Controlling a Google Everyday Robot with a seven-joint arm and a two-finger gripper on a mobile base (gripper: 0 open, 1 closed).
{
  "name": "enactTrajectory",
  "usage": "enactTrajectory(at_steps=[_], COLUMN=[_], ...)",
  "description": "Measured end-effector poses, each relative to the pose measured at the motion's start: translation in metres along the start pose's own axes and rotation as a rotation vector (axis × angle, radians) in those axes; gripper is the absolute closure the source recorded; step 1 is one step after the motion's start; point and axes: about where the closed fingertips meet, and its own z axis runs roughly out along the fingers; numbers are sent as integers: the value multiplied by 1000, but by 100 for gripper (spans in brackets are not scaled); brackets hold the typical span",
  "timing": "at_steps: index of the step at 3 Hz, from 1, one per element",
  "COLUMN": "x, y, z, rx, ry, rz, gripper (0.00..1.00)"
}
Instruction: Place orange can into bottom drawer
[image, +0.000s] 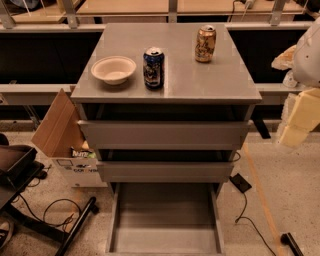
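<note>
The orange can (205, 44), gold-orange with a silver top, stands upright on the grey cabinet top (200, 85), toward the back right. The bottom drawer (165, 235) is pulled out at floor level and its flat grey floor is bare. My gripper (296, 117) shows as pale yellow and white shapes at the right edge of the view. It is to the right of the cabinet, higher than the can and well apart from it, and holds nothing that I can see.
A dark blue can (153, 68) and a white bowl (114, 69) stand on the cabinet top. The two upper drawers (165, 135) are slightly out. An open cardboard box (57, 131), a chair base (30, 200) and cables (250, 215) are on the floor.
</note>
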Motion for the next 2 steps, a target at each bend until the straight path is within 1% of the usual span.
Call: enactTrajectory(at_steps=[1, 2], x=[0, -4], y=[0, -7], z=[0, 7], rx=[0, 32], ry=[0, -46], rz=[0, 24], gripper=[0, 0])
